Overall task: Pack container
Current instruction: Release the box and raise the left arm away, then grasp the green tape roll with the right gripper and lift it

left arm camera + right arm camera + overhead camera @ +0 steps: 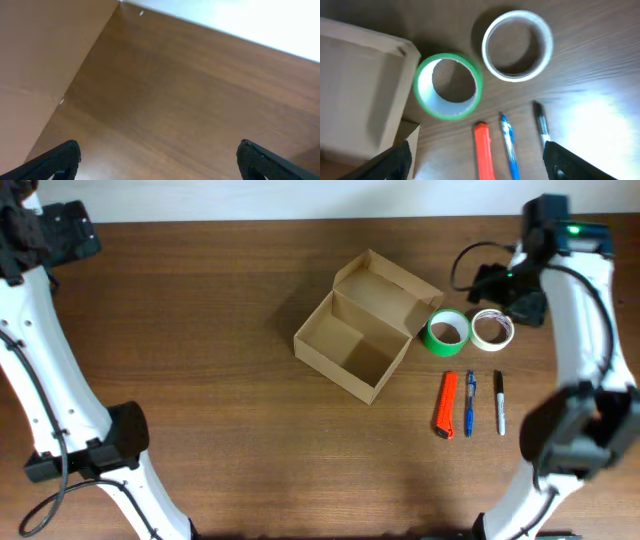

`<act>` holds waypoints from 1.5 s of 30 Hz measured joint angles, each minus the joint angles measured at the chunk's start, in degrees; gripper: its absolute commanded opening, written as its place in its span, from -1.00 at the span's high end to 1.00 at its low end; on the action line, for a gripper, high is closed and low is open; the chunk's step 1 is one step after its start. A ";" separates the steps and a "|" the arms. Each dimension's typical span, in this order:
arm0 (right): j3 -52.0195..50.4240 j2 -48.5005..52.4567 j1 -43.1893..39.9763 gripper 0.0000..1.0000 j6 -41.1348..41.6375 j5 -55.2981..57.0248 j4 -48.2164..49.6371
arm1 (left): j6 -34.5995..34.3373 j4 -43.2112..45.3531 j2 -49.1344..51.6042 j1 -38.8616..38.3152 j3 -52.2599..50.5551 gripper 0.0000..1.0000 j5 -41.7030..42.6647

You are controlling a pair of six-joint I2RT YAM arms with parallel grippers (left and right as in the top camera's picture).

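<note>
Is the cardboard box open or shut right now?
Open. The cardboard box has its flap lid folded back, and its bare inside floor shows from overhead.

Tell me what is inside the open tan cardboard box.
Nothing shows inside the tan cardboard box: from overhead its floor is bare. The green tape roll and white tape roll lie outside it. Only a shaded strip along the inner walls is hard to see.

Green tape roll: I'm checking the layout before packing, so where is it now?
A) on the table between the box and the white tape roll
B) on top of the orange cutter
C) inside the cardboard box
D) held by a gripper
A: the green tape roll lies flat on the table, with the open box on one side and the white tape roll on the other.
</note>
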 measured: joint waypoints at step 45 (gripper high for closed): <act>-6.19 13.51 -0.68 0.93 4.87 -1.73 10.43 | 0.02 -0.09 0.00 2.51 -7.19 -1.00 0.81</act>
